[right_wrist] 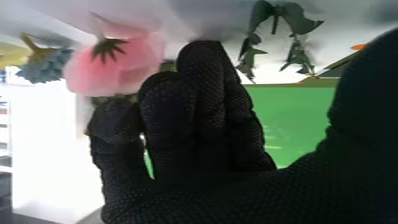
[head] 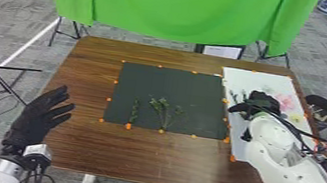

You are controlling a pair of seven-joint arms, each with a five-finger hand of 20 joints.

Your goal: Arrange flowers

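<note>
My right hand (head: 262,102) is over the white sheet (head: 246,78) on the table's right, close to green leafy stems (head: 238,95). In the right wrist view that hand (right_wrist: 204,135) has its fingers extended and its thumb apart, with nothing between them. Beyond the fingertips are a pink flower (right_wrist: 114,62), a blue-grey flower (right_wrist: 44,66) and leafy sprigs (right_wrist: 298,50). On the black mat (head: 204,92) lie a thin green stem (head: 134,111) and a branching green sprig (head: 165,114). My left hand (head: 38,119) is held open at the table's left edge.
Orange markers line the mat's edges, one of them at its lower left corner (head: 129,126). A green cloth (head: 179,11) hangs behind the table (head: 165,162). A dark bin (head: 322,110) stands off the right edge, and tripods stand around.
</note>
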